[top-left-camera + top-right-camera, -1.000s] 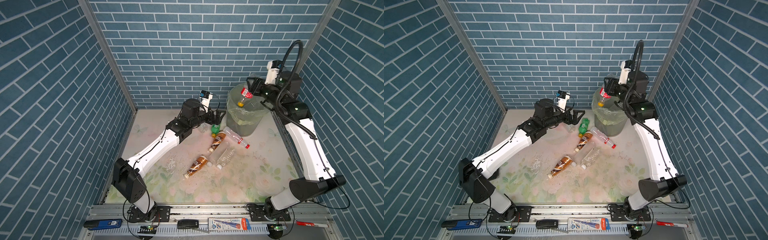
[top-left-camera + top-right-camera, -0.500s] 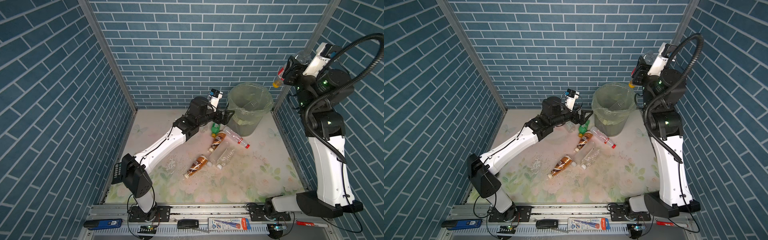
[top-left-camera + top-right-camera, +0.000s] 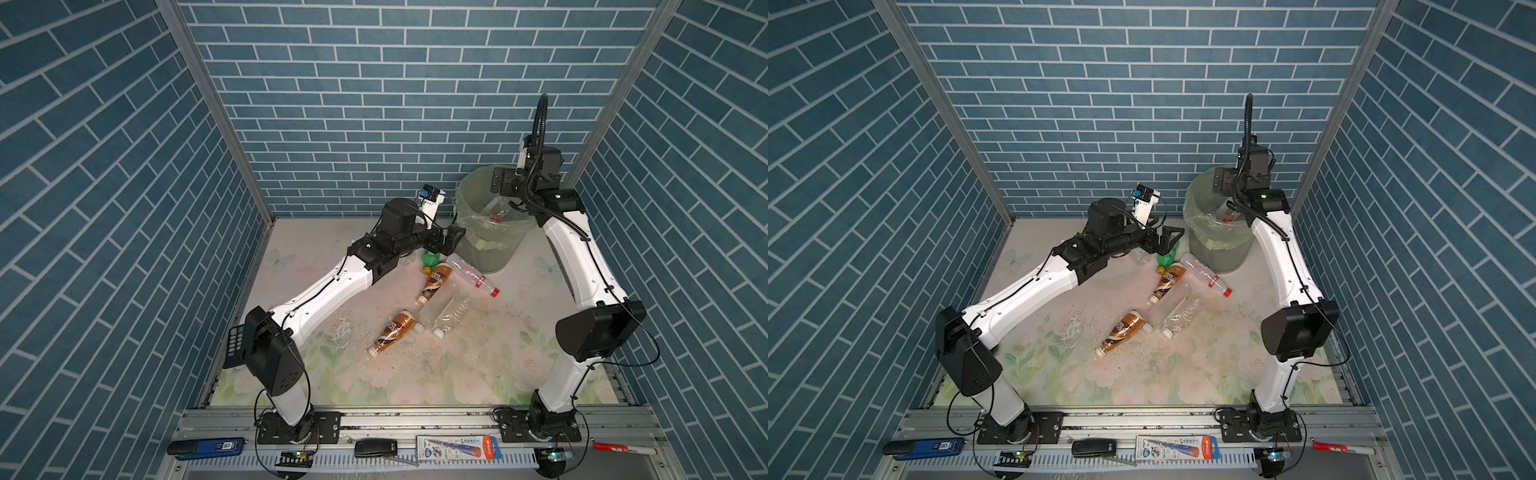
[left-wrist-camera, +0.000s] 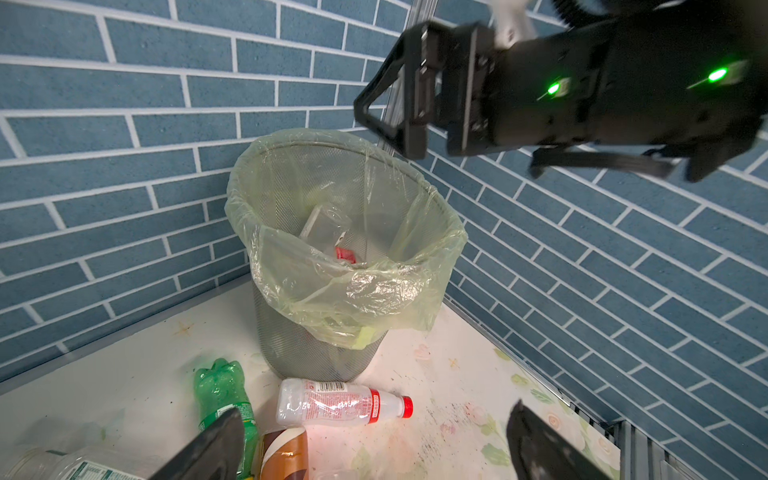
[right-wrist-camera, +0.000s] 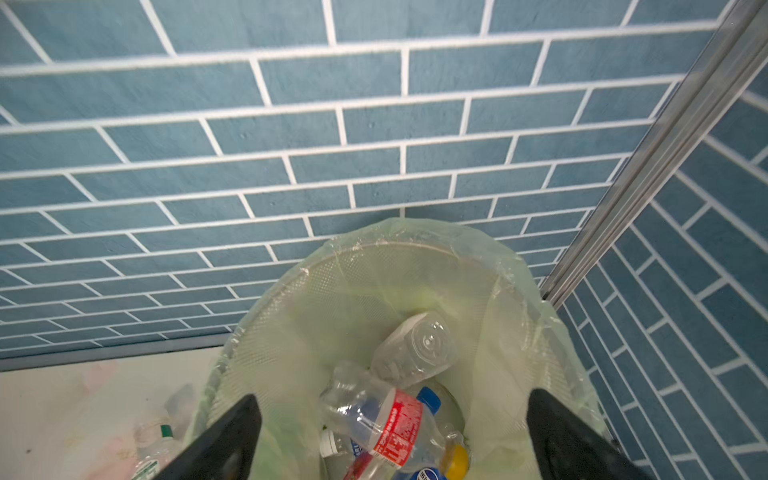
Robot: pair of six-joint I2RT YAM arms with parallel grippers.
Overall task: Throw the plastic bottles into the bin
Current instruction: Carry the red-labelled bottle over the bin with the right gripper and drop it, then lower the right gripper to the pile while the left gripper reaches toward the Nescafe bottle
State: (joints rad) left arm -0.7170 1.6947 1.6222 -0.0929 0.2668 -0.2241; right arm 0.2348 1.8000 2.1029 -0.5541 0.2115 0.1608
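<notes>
Above the bin [image 3: 484,255]: right gripper [image 5: 392,397] spread wide, empty; plastic bottles [image 5: 390,419] heaped inside, below and between its fingers [image 5: 224,440]. Beside the bin: left gripper [image 4: 376,409] equally wide, gripping nothing, green bottle [image 4: 222,390] under one finger, red-capped bottle [image 4: 332,403] at the bin's foot, ahead between both.

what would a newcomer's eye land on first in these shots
The grey, bag-lined bin in the far right corner stands out first. It already holds several bottles, and the right gripper hangs open above it. Next come the loose bottles lying on the floral table in front of the bin, with the open left gripper hovering over the ones nearest it.
</notes>
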